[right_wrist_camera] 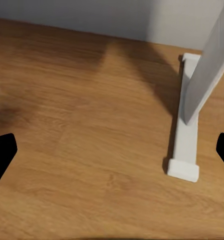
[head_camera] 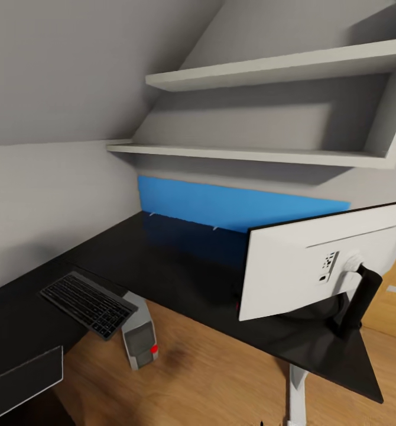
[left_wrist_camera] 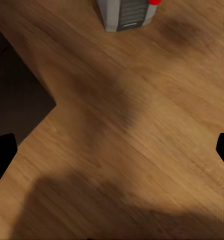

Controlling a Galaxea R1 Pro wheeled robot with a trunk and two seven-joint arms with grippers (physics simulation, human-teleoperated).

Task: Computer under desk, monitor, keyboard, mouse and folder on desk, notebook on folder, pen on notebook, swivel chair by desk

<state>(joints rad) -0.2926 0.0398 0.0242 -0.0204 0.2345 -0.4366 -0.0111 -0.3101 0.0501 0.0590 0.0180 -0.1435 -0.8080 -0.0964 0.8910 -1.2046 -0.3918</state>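
The desk (head_camera: 180, 266) has a black top and a blue back panel (head_camera: 233, 207). On its right end stands the monitor (head_camera: 304, 272), white back toward me, on a black stem. The keyboard (head_camera: 88, 303) lies on the desk's left wing, one corner over the inner edge. The computer (head_camera: 140, 340) stands on the wooden floor at that edge, partly under the top, with a red spot on it. It also shows in the left wrist view, computer (left_wrist_camera: 127, 12). My left gripper (left_wrist_camera: 112, 155) hangs open over bare floor. My right gripper (right_wrist_camera: 112, 152) is open over floor near the desk's white leg (right_wrist_camera: 199, 80).
Two white wall shelves (head_camera: 269, 157) hang above the desk under a sloped ceiling. A dark grey flat slab (head_camera: 23, 381) sits at the lower left corner. The desk's white pedestal foot (right_wrist_camera: 184, 150) rests on the wooden floor (head_camera: 210, 373) under the desk's right end.
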